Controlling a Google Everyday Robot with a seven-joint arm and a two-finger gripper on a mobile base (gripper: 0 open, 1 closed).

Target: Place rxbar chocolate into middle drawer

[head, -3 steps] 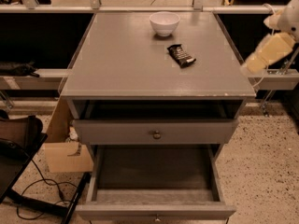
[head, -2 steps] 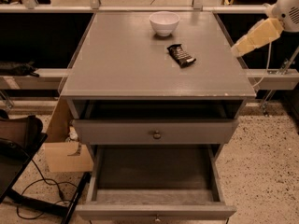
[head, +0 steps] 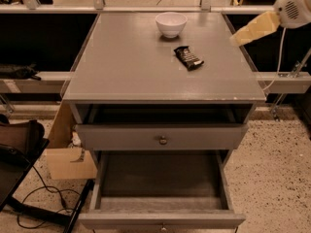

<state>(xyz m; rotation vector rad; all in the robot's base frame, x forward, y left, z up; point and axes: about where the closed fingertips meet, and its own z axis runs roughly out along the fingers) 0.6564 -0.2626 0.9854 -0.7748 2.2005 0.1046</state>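
The rxbar chocolate (head: 188, 58), a small black-wrapped bar, lies flat on the grey cabinet top (head: 126, 67), right of centre and just in front of the white bowl (head: 171, 24). The middle drawer (head: 163, 212) is pulled out at the bottom, and its dark grey floor shows nothing in it. My gripper (head: 243, 34) reaches in from the upper right, over the right edge of the cabinet top. It is to the right of the bar and a little beyond it, not touching it.
The upper drawer front with a round metal knob (head: 163, 140) is pulled out a little above the open drawer. A cardboard box (head: 68, 157) and cables (head: 39, 198) lie on the floor to the left. Metal rails (head: 282, 79) run behind both sides.
My gripper has moved to the left, from beside the cabinet's right edge to over that edge, closer to the bar. The bar, bowl and drawers have not moved.
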